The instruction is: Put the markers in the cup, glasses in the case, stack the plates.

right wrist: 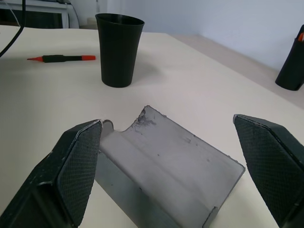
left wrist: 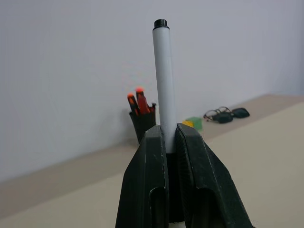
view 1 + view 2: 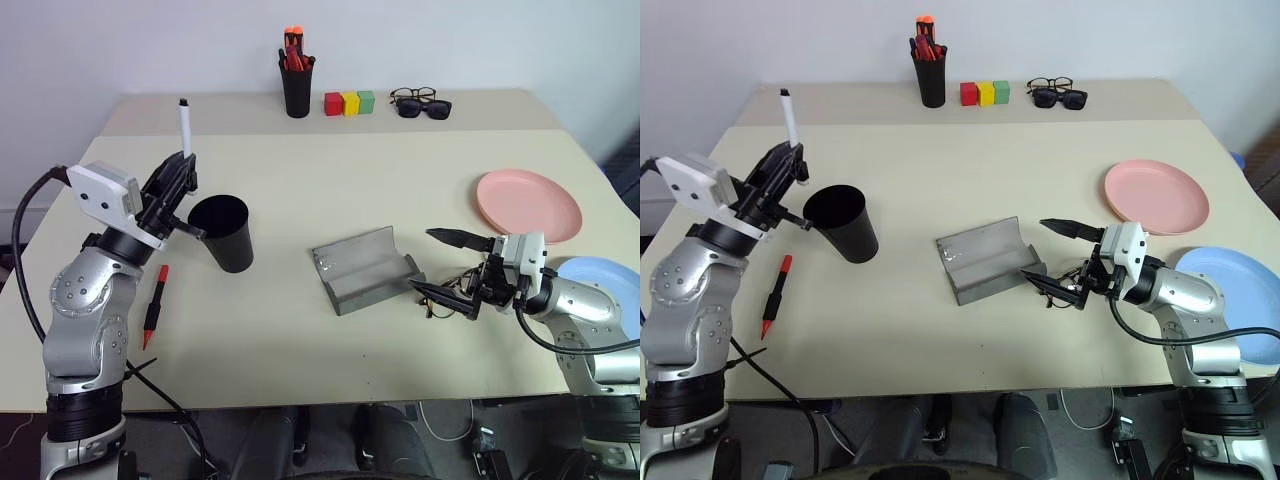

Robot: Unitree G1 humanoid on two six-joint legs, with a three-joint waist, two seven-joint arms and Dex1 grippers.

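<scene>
The left gripper, pinching a white marker upright beside the cup, needs to tip it in, while the right gripper stands spread by the case

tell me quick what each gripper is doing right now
left gripper: shut on a white marker, held upright beside the black cup.
right gripper: open, holding nothing, at the glasses beside the grey case.

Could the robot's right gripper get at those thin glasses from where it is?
Probably yes: the open right gripper sits right by the glasses, beside the case, with nothing between them.
</scene>
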